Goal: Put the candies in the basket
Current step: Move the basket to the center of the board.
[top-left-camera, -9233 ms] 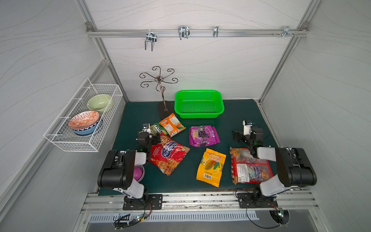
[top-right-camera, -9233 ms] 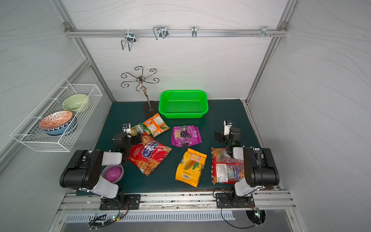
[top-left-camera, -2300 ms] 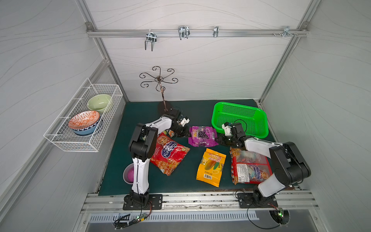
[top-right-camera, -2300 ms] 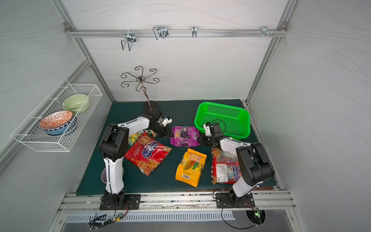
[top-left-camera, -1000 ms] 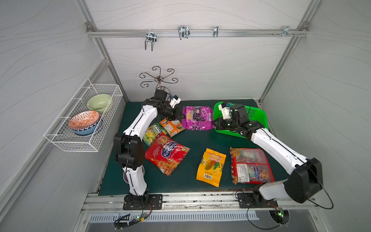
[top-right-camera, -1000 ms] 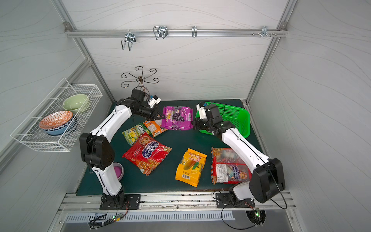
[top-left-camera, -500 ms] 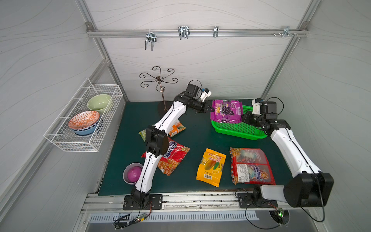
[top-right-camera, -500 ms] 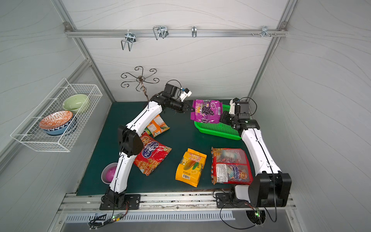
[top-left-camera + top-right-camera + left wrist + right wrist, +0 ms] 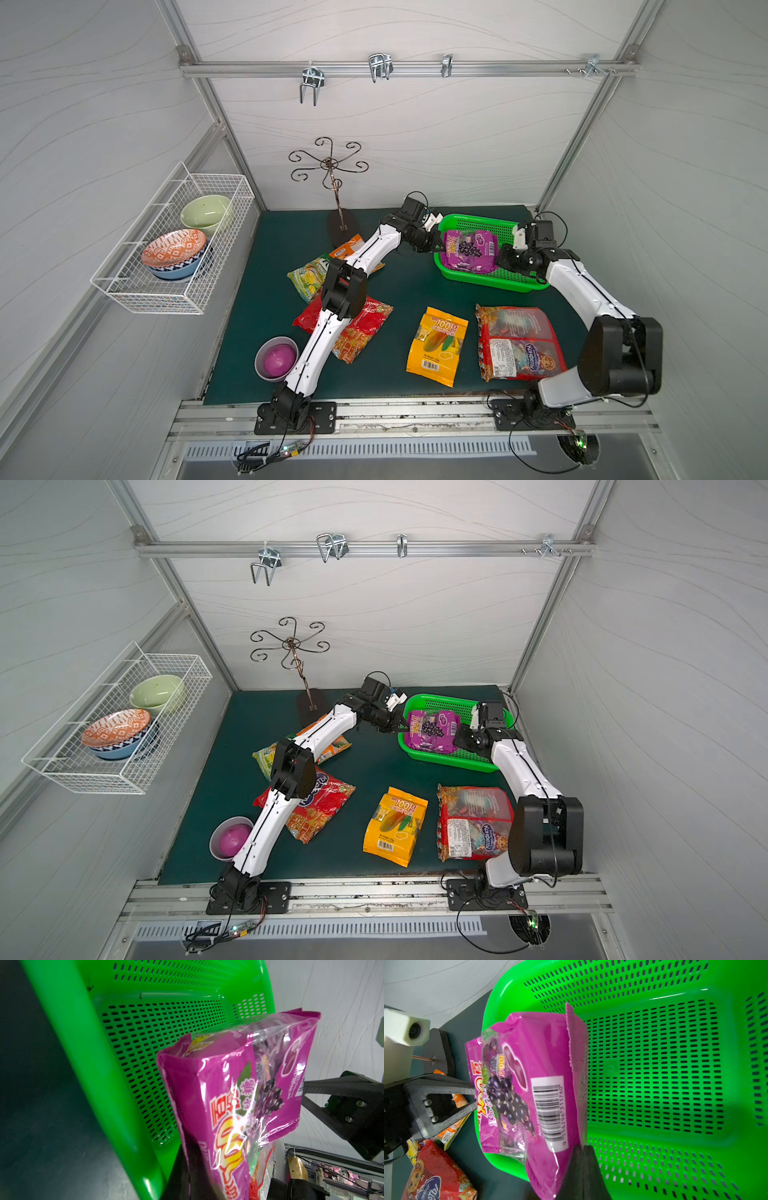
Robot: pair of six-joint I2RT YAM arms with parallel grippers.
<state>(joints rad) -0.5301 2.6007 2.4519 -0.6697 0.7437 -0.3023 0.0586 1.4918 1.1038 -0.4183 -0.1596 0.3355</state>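
**Left tool and right tool clamped on the purple bag**

Each tool is pinched shut on one end of the bag. It hangs stretched between them over the left part of the green basket, at the bench's far right. The yellow bag and a red bag lie flat nearer the front.

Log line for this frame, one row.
phase: placing | purple grape bag: over green basket, not yet released | left gripper: shut on bag | right gripper: shut on bag
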